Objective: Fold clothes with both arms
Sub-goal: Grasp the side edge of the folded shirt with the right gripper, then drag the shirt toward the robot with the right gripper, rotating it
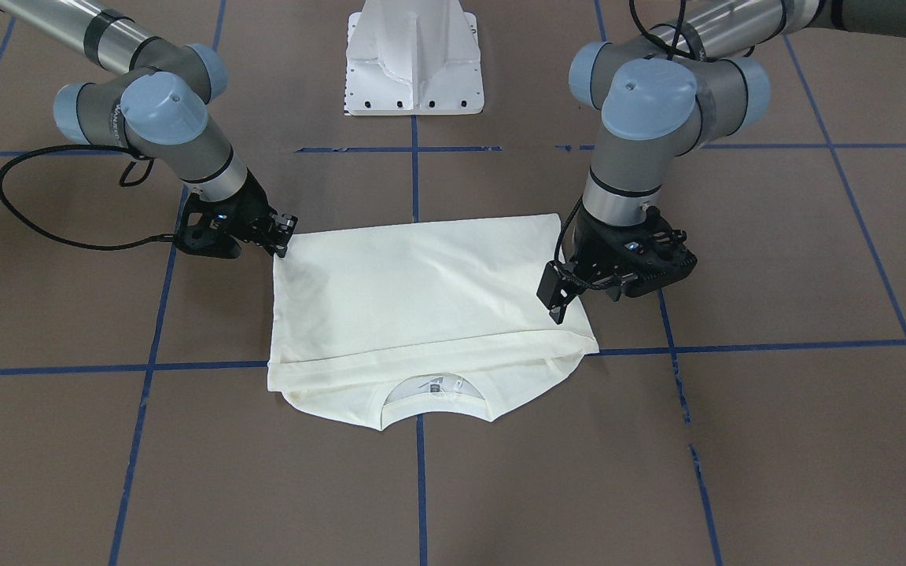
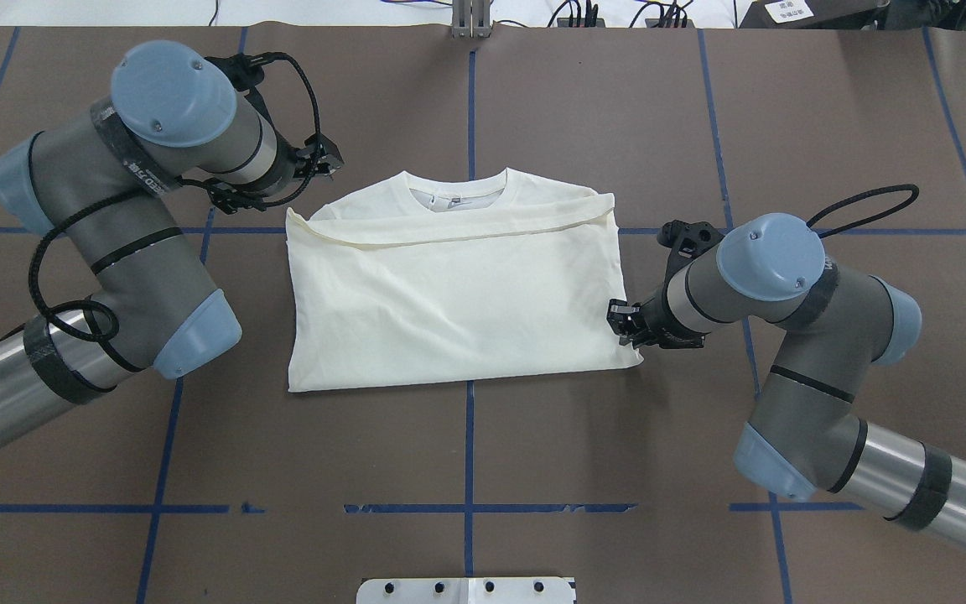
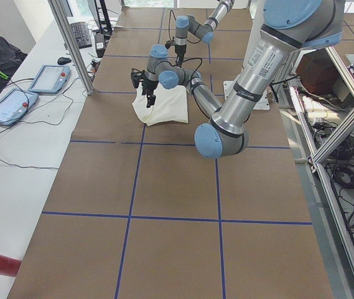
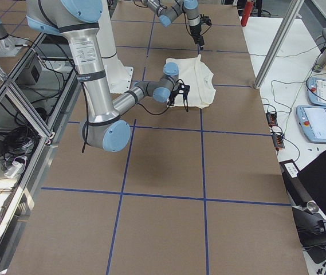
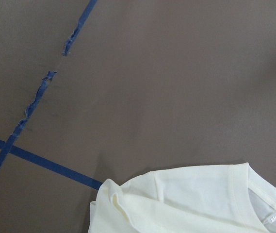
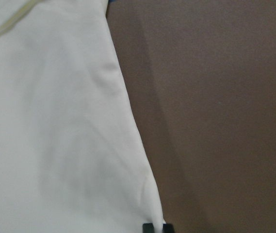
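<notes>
T-shirt folded mid-table, neck at 12 o'clock overhead, print hidden | left gripper off its 10 o'clock corner, opening unreadable, nothing seen held | right gripper at 4 o'clock edge, tips cropped, grip unclear

It was a robotics lab: a brown table gridded with blue tape lay under the left gripper, with teach pendants, a keyboard and aluminium framing well beyond it.

Left gripper raised and right gripper low, well apart, both wrists steeply downward.
</notes>
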Available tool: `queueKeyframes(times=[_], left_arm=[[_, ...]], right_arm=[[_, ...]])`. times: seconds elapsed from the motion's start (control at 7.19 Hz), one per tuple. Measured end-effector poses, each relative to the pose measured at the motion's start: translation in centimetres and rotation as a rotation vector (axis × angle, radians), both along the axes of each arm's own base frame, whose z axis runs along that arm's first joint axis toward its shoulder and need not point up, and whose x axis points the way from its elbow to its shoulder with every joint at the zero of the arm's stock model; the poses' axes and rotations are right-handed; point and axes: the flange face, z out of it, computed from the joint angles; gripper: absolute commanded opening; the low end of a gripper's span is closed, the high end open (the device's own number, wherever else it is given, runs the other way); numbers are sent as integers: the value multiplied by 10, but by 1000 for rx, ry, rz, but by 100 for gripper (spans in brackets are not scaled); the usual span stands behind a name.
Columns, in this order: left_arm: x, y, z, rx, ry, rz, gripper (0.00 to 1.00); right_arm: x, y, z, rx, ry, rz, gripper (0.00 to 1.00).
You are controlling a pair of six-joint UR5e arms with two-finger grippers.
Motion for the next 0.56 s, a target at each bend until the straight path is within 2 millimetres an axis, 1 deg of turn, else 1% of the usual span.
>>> queueKeyframes(times=[0.14, 0.28, 0.42, 0.56], left_arm=[[0, 0, -1, 1, 1, 0, 100], [-1, 1, -2, 2, 4, -1, 100], [-3, 2, -5, 4, 6, -2, 100], [-6, 4, -8, 0, 7, -7, 100]], right_arm=[[3, 5, 4, -1, 3, -6, 0], [10, 17, 8, -1, 4, -18, 0], [21, 39, 14, 0, 4, -38, 0], [41, 71, 20, -3, 5, -66, 0]])
